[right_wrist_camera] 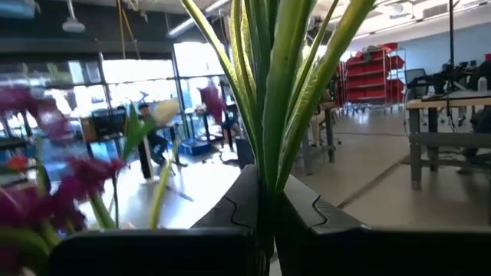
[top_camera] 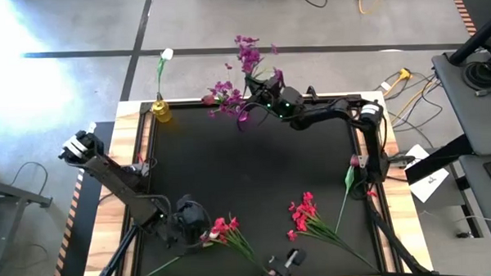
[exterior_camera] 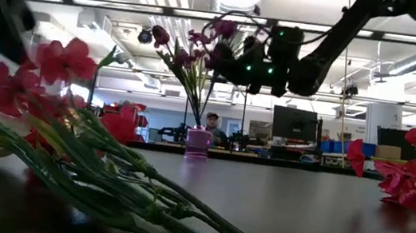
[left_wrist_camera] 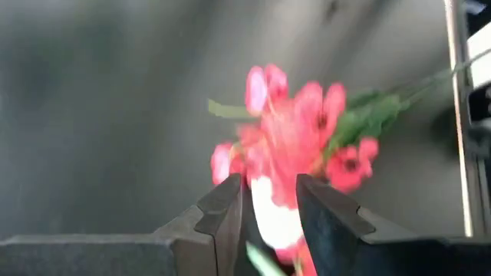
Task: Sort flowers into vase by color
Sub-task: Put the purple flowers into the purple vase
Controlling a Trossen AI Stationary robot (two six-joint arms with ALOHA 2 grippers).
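Note:
My right gripper (top_camera: 268, 92) is at the table's far edge, shut on a purple-magenta spray (top_camera: 247, 52) beside the small purple vase (exterior_camera: 197, 142), which holds other purple sprays (exterior_camera: 180, 52). My left gripper (left_wrist_camera: 268, 211) is at the near left, open, its fingers on either side of the head of a red-pink spray (top_camera: 224, 229). That spray's stems (exterior_camera: 149, 197) lie along the table. A second red-pink spray (top_camera: 304, 216) and a single pink bud (top_camera: 354, 161) lie on the right. The white bloom (top_camera: 167, 54) stands in a yellow vase (top_camera: 161, 112). My right gripper pinches several green stems (right_wrist_camera: 268, 146) of the purple spray between its two fingers (right_wrist_camera: 244, 201). The fingers lie across the stems, which run on past the fingertips with the blooms above the gripper. Where the stems' lower ends are does not show. My left gripper has red-pink blooms (left_wrist_camera: 285, 165) between its fingers; whether they touch, I cannot tell.
The black mat (top_camera: 247, 171) has bare room in its middle. A small black and white device (top_camera: 289, 258) sits at the near edge. Cables (top_camera: 408, 99) lie on the floor past the far right corner. A person (exterior_camera: 212, 125) sits in the room beyond.

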